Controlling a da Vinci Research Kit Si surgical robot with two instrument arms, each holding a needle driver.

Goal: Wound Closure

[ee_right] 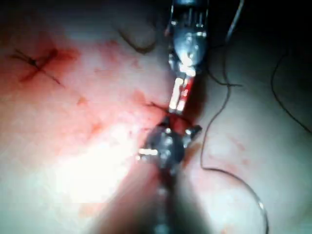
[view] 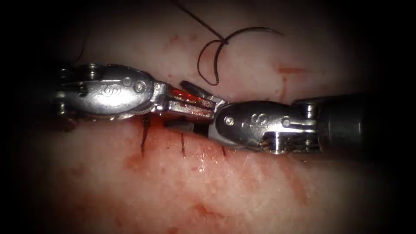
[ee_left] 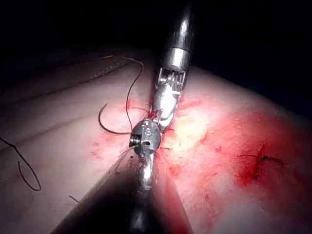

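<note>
Both tools meet tip to tip over the cut: my right tool (view: 197,108) has its jaws spread, my left tool (view: 203,108) pressed together, and whether either grips anything I cannot tell. Beyond them, the needle (view: 207,60) lies loose on the tissue (view: 225,190), its arc standing upright and opening rightward, thread (view: 197,19) trailing away.

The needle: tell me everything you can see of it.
The needle is a thin, dark, strongly curved wire lying loose on the pale tissue, on the far side of the cut from the endoscope, above where the two tools meet. Its curve opens toward the picture's right, one end pointing down near the right end effector. Dark thread runs from its lower end, off toward the upper left. Neither end effector holds it, and it does not appear to pierce the tissue.
</note>
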